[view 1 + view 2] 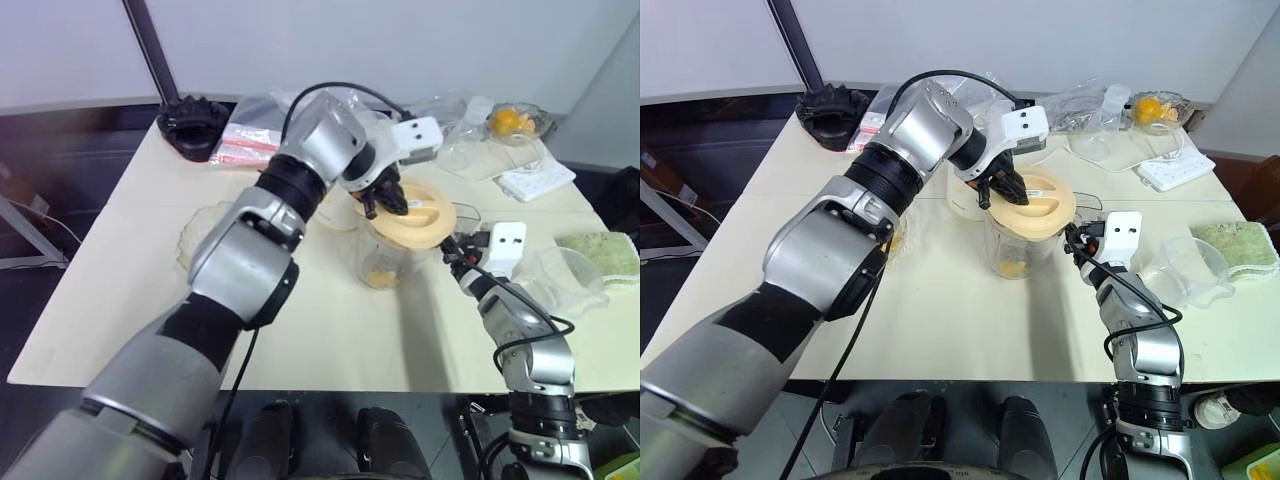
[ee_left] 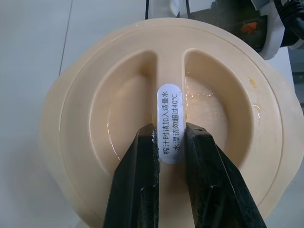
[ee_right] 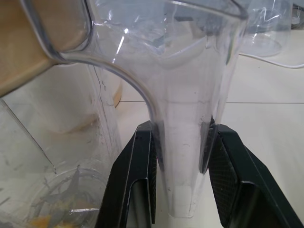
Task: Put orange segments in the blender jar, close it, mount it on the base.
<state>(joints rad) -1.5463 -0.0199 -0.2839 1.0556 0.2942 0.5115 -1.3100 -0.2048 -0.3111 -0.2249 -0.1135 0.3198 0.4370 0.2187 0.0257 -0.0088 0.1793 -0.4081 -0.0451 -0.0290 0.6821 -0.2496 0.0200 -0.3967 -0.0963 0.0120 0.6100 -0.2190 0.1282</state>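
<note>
The two eye views look forward and down from the head over the table point(image 1: 330, 330), both taking in the jar point(image 1: 1018, 248) at mid-table, with both arms reaching to it; the left wrist view looks steeply down, very close, onto the lid point(image 2: 123, 95); the right wrist view looks level, very close, at the jar's handle point(image 3: 183, 142), table behind.

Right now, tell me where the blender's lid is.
The lid sits on top of the blender jar near the middle of the table, pinched by its centre ridge in the left claw, while the right claw holds the jar's handle.
</note>
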